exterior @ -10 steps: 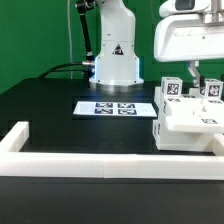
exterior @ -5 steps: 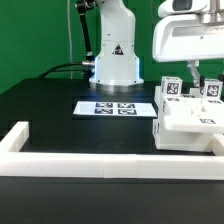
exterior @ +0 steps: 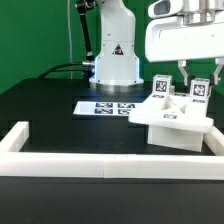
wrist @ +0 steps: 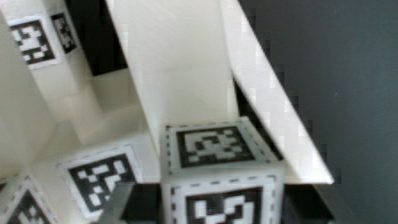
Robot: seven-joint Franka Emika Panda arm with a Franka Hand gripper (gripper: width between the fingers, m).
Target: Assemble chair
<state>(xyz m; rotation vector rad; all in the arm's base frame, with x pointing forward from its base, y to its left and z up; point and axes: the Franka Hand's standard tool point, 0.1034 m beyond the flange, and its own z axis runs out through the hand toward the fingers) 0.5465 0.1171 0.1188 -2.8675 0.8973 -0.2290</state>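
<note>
Chair [exterior: 172,120] parts, white with square tags, are sitting tilted at about four o'clock on the black table [exterior: 60,100], just inside the white border rail [exterior: 100,165]. To their nine o'clock, the marker board [exterior: 108,107] is lying flat. Directly above, at twelve o'clock, the claw [exterior: 197,78] is clenching an upright piece of the chair.

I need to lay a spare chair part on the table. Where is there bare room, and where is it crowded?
The black table is bare on the exterior view's left, between the marker board and the white border rail. A narrower strip lies between board and rail. The exterior view's right is crowded: the tilted chair assembly sits there under the claw.
</note>
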